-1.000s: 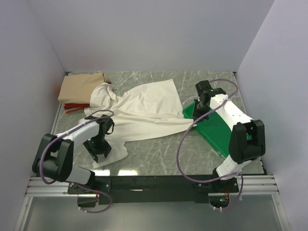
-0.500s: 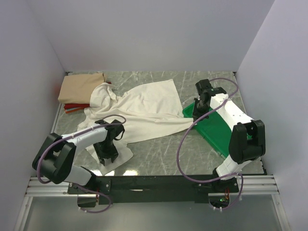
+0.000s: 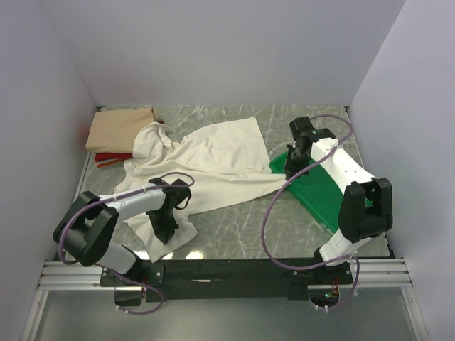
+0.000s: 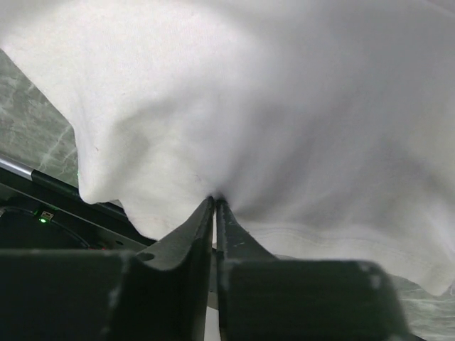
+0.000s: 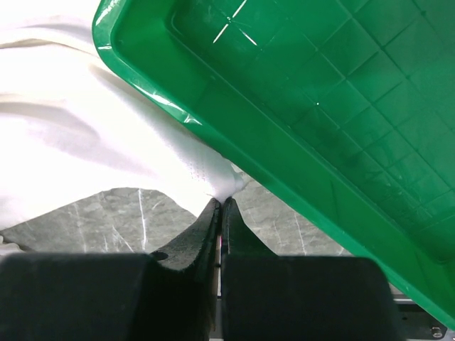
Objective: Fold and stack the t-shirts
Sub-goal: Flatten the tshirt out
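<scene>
The cream t-shirt (image 3: 213, 160) lies spread and rumpled across the middle of the table. My left gripper (image 3: 168, 229) is shut on its near left hem (image 4: 213, 192) and holds it low by the table's front edge. My right gripper (image 3: 288, 170) is shut on the shirt's right corner (image 5: 227, 186) beside the green tray. The tan t-shirt (image 3: 119, 129) lies folded at the back left on the red t-shirt (image 3: 106, 158), of which only an edge shows.
The green tray (image 3: 320, 192) lies at the right, its rim (image 5: 213, 114) partly over the cream cloth. Bare marble shows at the near middle (image 3: 234, 227). White walls enclose the table on three sides.
My left gripper has moved right along the front with its fingers open on the cream shirt, dragging that corner with it, and has now shut on the hem. The right arm has not moved.
</scene>
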